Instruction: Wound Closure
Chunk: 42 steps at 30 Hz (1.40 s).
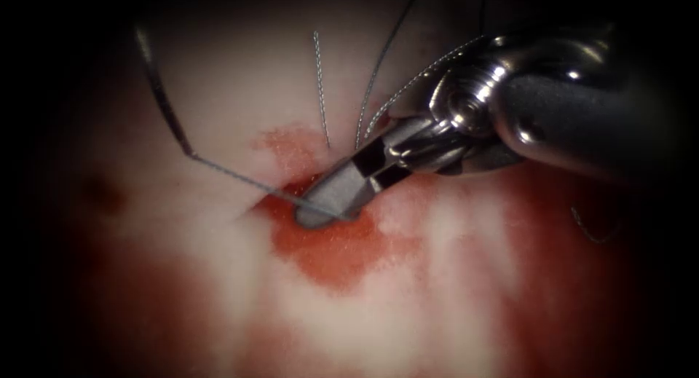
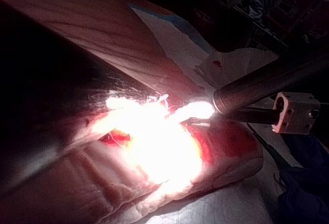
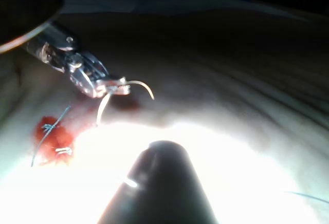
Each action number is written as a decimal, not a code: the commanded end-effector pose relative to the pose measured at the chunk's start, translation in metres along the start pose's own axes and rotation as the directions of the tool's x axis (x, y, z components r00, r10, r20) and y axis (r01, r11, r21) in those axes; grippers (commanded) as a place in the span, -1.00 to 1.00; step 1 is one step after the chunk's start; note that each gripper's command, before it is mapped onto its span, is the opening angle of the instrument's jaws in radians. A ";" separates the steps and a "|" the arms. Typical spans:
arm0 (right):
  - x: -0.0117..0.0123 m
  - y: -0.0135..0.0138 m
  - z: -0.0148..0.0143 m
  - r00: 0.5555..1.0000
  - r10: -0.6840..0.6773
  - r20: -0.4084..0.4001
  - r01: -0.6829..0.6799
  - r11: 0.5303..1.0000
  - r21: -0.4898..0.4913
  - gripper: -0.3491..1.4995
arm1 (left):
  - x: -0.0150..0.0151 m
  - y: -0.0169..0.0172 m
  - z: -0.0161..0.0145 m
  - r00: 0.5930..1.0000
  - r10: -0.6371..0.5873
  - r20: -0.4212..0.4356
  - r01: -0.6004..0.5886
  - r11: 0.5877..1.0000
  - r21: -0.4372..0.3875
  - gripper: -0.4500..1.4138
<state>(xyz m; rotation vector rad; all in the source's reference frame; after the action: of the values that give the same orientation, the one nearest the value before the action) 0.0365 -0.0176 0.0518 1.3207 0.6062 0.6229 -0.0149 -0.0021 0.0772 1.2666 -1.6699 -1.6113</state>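
Steel needle: thin, stiff, slick; best gripped mid-curve | lies left of cut, off tissue | left tool clamped on it mid-curve | right tool: jaws closed at cut, seemingly pinching thread | thread: limp, light, crushes easily

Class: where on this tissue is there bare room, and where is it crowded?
Free: pale tissue between the needle and the cut ends; also below the red fluid. Crowded: the cut, where right tool, its hold unclear, meets thread. Left tool grips the needle mid-curve, apparently outside tissue.
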 end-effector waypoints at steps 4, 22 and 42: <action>0.0000 -0.0008 -0.0002 0.996 0.062 0.060 -0.063 0.998 0.020 -1.00 | -0.0014 0.0001 0.0003 0.998 0.056 0.002 -0.056 0.998 -0.018 -1.00; -0.0046 -0.0010 0.0034 0.933 0.216 0.287 -0.225 0.974 -0.004 -1.00 | -0.0032 0.0000 -0.0015 0.993 0.115 0.038 -0.112 0.992 -0.063 -1.00; 0.0047 -0.0024 -0.0022 0.999 -0.026 -0.044 0.011 0.948 -0.317 -1.00 | -0.0018 0.0001 -0.0004 0.993 0.114 -0.003 -0.114 0.992 -0.053 -1.00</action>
<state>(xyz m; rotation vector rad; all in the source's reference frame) 0.0375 -0.0145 0.0500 1.0210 0.4902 0.6748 -0.0134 -0.0018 0.0782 1.1270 -1.6482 -1.5824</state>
